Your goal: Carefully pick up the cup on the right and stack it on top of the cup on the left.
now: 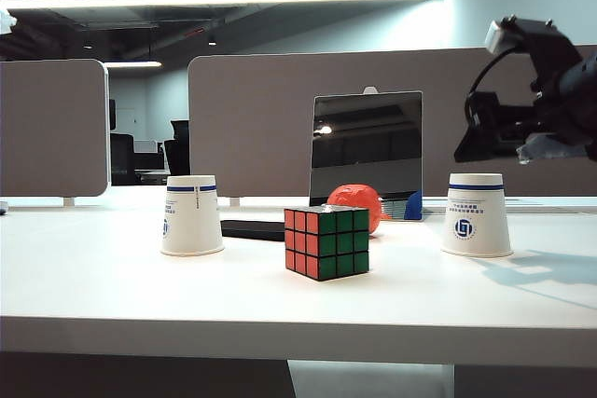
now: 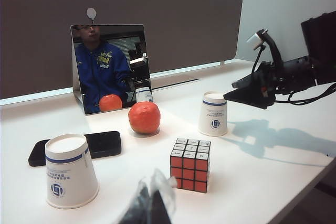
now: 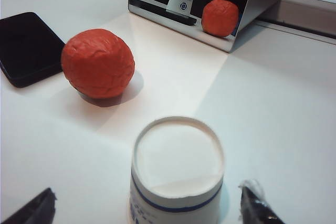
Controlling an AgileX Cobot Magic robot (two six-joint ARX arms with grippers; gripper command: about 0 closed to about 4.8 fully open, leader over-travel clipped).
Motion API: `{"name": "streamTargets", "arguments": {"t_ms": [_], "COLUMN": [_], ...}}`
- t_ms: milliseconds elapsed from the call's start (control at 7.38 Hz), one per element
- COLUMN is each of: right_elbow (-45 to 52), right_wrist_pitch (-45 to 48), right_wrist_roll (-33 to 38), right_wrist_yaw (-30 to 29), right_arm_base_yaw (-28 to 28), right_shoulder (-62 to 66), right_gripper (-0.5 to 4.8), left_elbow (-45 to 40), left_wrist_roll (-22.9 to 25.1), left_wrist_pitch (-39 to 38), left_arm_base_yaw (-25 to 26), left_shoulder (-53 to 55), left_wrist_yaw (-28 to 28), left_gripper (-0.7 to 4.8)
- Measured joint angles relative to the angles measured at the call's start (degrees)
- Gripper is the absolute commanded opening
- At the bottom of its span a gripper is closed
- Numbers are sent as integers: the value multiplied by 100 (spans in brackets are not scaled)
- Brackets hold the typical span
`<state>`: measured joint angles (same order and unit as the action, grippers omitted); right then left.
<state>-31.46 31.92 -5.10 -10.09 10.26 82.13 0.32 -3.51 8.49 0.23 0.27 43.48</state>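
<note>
An office desk: a white table (image 1: 112, 295) with grey dividers and a mirror (image 1: 366, 151) propped at the back.

Nearest the exterior camera, the cube (image 1: 326, 242) sits at the centre of the table. From it, the left cup (image 1: 192, 215) stands at about 10 o'clock and the right cup (image 1: 476, 214) at about 2 o'clock. Both are upside down, rim on the table, which puts the narrow closed base on top: a stable seat for stacking and a tapered wall for the fingers to close on. Behind the cube lie a dark phone (image 1: 252, 229) at 11 o'clock and an orange ball (image 1: 356, 202) at 1 o'clock, well clear of the path between the cups.

The right gripper (image 1: 522, 142) hangs in the air above and just right of the right cup, at about 2 o'clock from it. In its wrist view the cup's base lies between the spread fingertips (image 3: 37, 211), jaws wide, touching nothing: likely lining up to straddle the cup.

The left gripper (image 2: 149, 203) shows only as a dark, blurred tip at the near table edge; it is closed on nothing.
</note>
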Motion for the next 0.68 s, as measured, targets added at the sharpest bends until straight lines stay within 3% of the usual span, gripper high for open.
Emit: {"name": "streamTargets", "arguments": {"t_ms": [678], "right_elbow": [-7], "right_wrist_pitch": [1062], "right_wrist_roll": [26], "right_wrist_yaw": [-2], "right_arm_base_yaw": [-13], "right_shoulder": [518], "right_gripper": [479], "left_elbow": [2], "left_wrist_roll": [0], "left_wrist_pitch": [-11], "left_arm_base_yaw": [0], "left_shoulder": [0], "left_wrist_yaw": [0], "left_gripper": [-5]}}
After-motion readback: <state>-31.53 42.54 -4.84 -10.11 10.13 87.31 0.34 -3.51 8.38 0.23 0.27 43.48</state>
